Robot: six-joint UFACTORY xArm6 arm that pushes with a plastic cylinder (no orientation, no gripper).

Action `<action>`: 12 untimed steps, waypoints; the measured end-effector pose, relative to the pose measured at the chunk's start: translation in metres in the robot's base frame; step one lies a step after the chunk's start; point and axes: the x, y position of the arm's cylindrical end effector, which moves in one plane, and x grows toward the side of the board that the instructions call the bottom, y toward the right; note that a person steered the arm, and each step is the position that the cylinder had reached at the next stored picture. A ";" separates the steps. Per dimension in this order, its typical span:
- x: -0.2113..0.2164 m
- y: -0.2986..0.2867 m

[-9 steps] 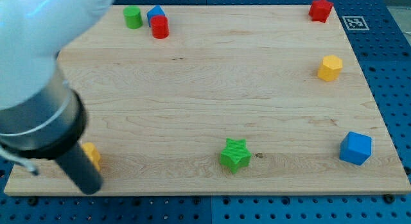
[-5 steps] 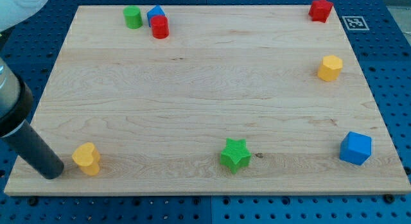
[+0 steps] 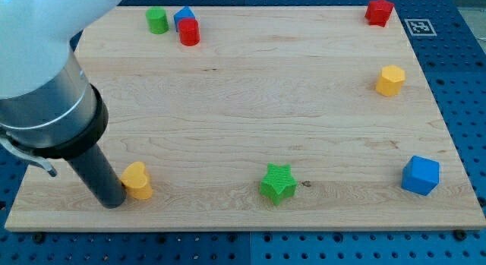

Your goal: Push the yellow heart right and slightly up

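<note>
The yellow heart (image 3: 137, 181) lies on the wooden board (image 3: 250, 105) near its bottom edge, at the view's lower left. My tip (image 3: 112, 201) rests on the board right against the heart's left side, touching it. The dark rod rises up and to the left into the arm's large white and grey body, which hides the board's upper left corner.
A green star (image 3: 278, 183) lies to the heart's right along the bottom. A blue cube (image 3: 421, 175) sits at lower right, a yellow hexagon (image 3: 390, 80) at right, a red block (image 3: 379, 11) at top right. A green cylinder (image 3: 157, 20), blue block (image 3: 182, 17) and red cylinder (image 3: 189, 32) cluster at top left.
My tip has slid right along the bottom edge, and the yellow heart has moved right with it and a touch upward. The other blocks have not moved.
</note>
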 end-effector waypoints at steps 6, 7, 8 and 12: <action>-0.026 0.027; -0.026 0.027; 0.004 0.027; -0.010 0.076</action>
